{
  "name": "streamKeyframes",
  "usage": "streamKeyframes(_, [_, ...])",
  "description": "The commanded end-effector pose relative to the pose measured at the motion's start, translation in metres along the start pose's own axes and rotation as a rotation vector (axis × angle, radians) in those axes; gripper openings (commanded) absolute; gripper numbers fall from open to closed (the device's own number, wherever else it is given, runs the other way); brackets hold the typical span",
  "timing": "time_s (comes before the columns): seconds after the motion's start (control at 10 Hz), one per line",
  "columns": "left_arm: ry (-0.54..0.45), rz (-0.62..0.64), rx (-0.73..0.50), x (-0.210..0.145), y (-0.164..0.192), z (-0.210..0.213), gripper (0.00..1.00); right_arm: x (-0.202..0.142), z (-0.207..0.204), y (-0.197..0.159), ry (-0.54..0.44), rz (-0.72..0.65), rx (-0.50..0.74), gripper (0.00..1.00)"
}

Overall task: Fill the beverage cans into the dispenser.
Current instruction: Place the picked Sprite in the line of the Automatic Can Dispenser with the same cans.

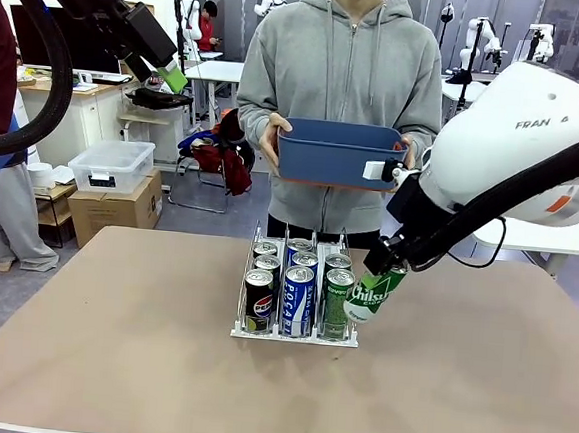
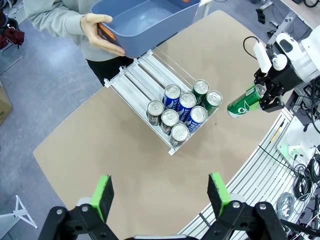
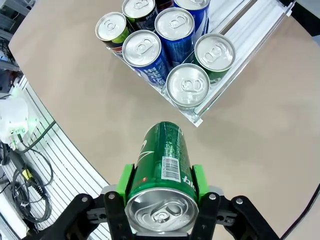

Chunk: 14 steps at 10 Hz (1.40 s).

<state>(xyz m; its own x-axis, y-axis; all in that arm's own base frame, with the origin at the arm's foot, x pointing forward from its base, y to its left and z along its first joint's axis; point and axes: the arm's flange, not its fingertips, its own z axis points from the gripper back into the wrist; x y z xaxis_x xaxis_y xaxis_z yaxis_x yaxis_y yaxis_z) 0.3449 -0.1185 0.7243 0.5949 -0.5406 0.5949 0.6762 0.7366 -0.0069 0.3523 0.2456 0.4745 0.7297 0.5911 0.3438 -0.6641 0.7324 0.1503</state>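
Your right pincer (image 3: 161,192) was clamped on a green can (image 3: 164,165), tilted beside the rack (image 1: 295,333), likely for its green lane. Your left pincer (image 2: 162,196) hung apart, high above the table (image 1: 109,343).

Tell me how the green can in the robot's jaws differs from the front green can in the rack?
The held green can hangs tilted above the table beside the dispenser, clamped by the right gripper. The front green can in the rack stands upright in its lane, touched by no gripper. The held one shows its white lettering slanted; the racked one's runs upright. Both are slim green cans with silver tops.
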Motion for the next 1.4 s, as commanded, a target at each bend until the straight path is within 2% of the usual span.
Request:
streamKeyframes(0.0, [-0.004, 0.000, -0.013, -0.001, 0.002, 0.000, 1.00, 0.004, -0.012, 0.009, -0.035, -0.025, -0.041, 0.58])
streamKeyframes(0.2, [-0.004, 0.000, -0.013, -0.001, 0.002, 0.000, 1.00, 0.009, -0.021, 0.006, -0.055, -0.028, -0.067, 0.58])
streamKeyframes(0.4, [-0.004, 0.000, -0.013, -0.001, 0.002, 0.000, 1.00, 0.014, -0.031, 0.005, -0.038, -0.007, -0.041, 0.58])
streamKeyframes(0.5, [-0.004, 0.000, -0.013, -0.001, 0.002, 0.000, 1.00, 0.007, -0.020, 0.001, -0.038, -0.012, -0.026, 0.58])
streamKeyframes(0.9, [-0.004, 0.000, -0.013, -0.001, 0.002, 0.000, 1.00, 0.005, -0.026, 0.005, -0.029, 0.014, -0.012, 0.58])
streamKeyframes(1.3, [-0.004, 0.000, -0.013, -0.001, 0.002, 0.000, 1.00, 0.023, -0.040, -0.005, -0.009, 0.012, -0.005, 0.58])
